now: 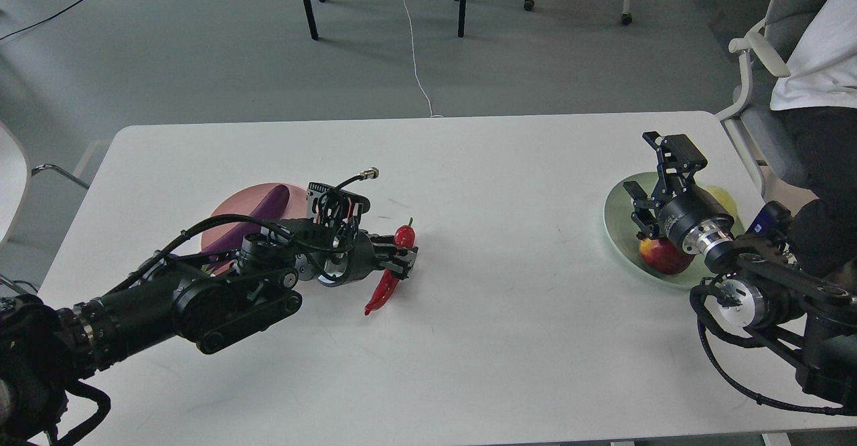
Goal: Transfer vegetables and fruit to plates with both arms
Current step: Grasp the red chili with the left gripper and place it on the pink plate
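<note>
My left gripper [404, 258] is shut on the red chili pepper [388, 278], which lies tilted, its tip on the white table [469, 165]. Behind the left arm lies the purple eggplant [258, 211] on the salmon pink plate [231, 215]. At the right, the mint green plate [619, 221] holds the dark red pomegranate [663, 255] and the yellow-green fruit [723, 198], both partly hidden by my right arm. My right gripper [653, 168] is open and empty above the green plate's far side.
A grey office chair [770, 78] with a person in a white shirt stands at the table's right edge. Black chair legs [308, 1] and a white cable [412, 37] are on the floor beyond the table.
</note>
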